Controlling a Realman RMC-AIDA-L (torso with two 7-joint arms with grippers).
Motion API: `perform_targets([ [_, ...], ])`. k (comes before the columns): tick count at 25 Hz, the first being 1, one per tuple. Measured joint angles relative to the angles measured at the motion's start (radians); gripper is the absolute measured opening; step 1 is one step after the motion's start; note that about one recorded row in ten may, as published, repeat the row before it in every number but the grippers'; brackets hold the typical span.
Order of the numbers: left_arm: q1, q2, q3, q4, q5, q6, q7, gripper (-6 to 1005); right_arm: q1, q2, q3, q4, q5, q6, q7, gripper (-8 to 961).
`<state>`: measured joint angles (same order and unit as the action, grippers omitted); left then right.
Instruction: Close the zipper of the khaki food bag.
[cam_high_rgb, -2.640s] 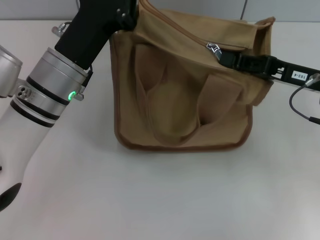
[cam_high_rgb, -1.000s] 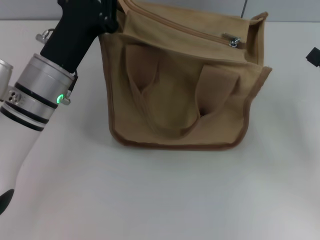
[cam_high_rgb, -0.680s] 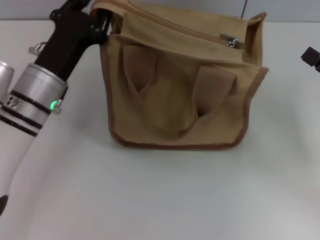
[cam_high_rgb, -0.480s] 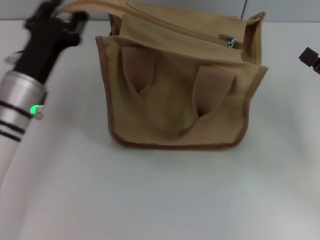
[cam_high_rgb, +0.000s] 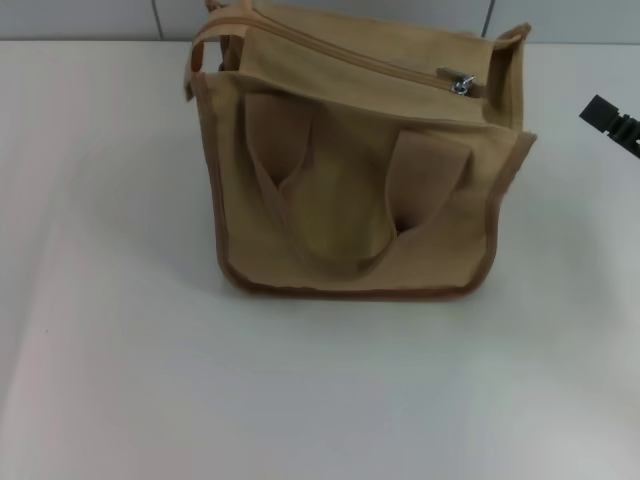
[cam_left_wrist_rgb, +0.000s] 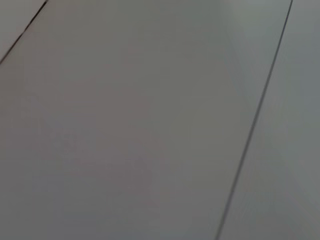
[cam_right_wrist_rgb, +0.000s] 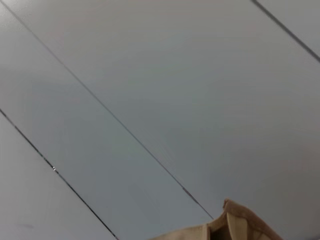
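Observation:
The khaki food bag (cam_high_rgb: 360, 190) stands upright in the middle of the white table, its front pocket and one loop handle facing me. Its zipper (cam_high_rgb: 370, 60) runs along the top, and the silver pull tab (cam_high_rgb: 461, 82) lies at the bag's right end. A black tip of my right gripper (cam_high_rgb: 612, 122) shows at the right edge of the head view, well apart from the bag. The right wrist view catches only one corner of the bag (cam_right_wrist_rgb: 235, 226). My left gripper is out of view.
The white table (cam_high_rgb: 300, 400) spreads out in front of and beside the bag. A grey panelled wall (cam_left_wrist_rgb: 150, 125) fills the left wrist view and most of the right wrist view.
My left arm has let go of the bag's left end and pulled away to the left, out of the head view. The right gripper's tip has pulled back from the bag to the right edge of the picture. The bag stays put.

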<state>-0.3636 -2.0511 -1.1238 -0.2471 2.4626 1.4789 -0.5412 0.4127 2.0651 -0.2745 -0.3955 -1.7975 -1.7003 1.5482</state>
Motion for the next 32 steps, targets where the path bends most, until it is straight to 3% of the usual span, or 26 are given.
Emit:
perform_targets([
  [2, 0.0, 0.0, 0.0, 0.0, 0.0, 0.0, 0.0, 758, 0.001, 0.003, 0.0, 0.009, 0.001, -0.009, -0.038, 538],
  [5, -0.007, 0.046, 0.025, 0.002, 0.329, 0.131, -0.07, 758, -0.001, 0.01, 0.0, 0.011, 0.003, -0.041, -0.108, 549],
  [8, -0.012, 0.055, 0.031, 0.0, 0.379, 0.145, -0.071, 759, -0.006, 0.013, 0.001, 0.011, 0.004, -0.093, -0.187, 560],
  [9, -0.044, 0.091, 0.15, -0.001, 0.446, 0.184, -0.07, 759, -0.009, 0.013, 0.001, 0.011, 0.005, -0.112, -0.212, 564],
  [11, -0.079, 0.124, 0.277, 0.011, 0.447, 0.224, -0.07, 759, -0.015, 0.014, 0.005, 0.012, 0.005, -0.147, -0.26, 572],
  [12, -0.079, 0.124, 0.277, 0.011, 0.447, 0.224, -0.07, 759, -0.019, 0.014, 0.005, 0.012, 0.005, -0.16, -0.284, 575],
  [13, -0.123, 0.146, 0.428, 0.046, 0.443, 0.272, -0.073, 759, -0.023, 0.014, 0.004, 0.012, 0.005, -0.17, -0.309, 579],
  [15, -0.153, 0.142, 0.508, 0.095, 0.44, 0.311, -0.074, 757, -0.031, 0.014, 0.002, 0.014, 0.004, -0.177, -0.347, 587],
  [16, -0.175, 0.13, 0.559, 0.146, 0.438, 0.34, -0.074, 756, -0.034, 0.014, 0.0, 0.018, 0.002, -0.178, -0.367, 590],
  [17, -0.175, 0.13, 0.559, 0.146, 0.438, 0.34, -0.074, 755, -0.037, 0.014, -0.004, 0.024, -0.001, -0.179, -0.389, 594],
  [18, -0.204, 0.095, 0.628, 0.237, 0.436, 0.373, -0.075, 754, -0.038, 0.014, -0.01, 0.029, -0.002, -0.181, -0.405, 598],
  [25, -0.221, 0.012, 0.728, 0.426, 0.431, 0.382, -0.078, 756, -0.05, 0.014, -0.181, 0.057, -0.007, -0.185, -0.568, 643],
  [32, -0.182, -0.002, 0.75, 0.449, 0.428, 0.382, -0.078, 757, -0.051, 0.017, -0.26, 0.104, -0.01, -0.12, -0.648, 725],
])
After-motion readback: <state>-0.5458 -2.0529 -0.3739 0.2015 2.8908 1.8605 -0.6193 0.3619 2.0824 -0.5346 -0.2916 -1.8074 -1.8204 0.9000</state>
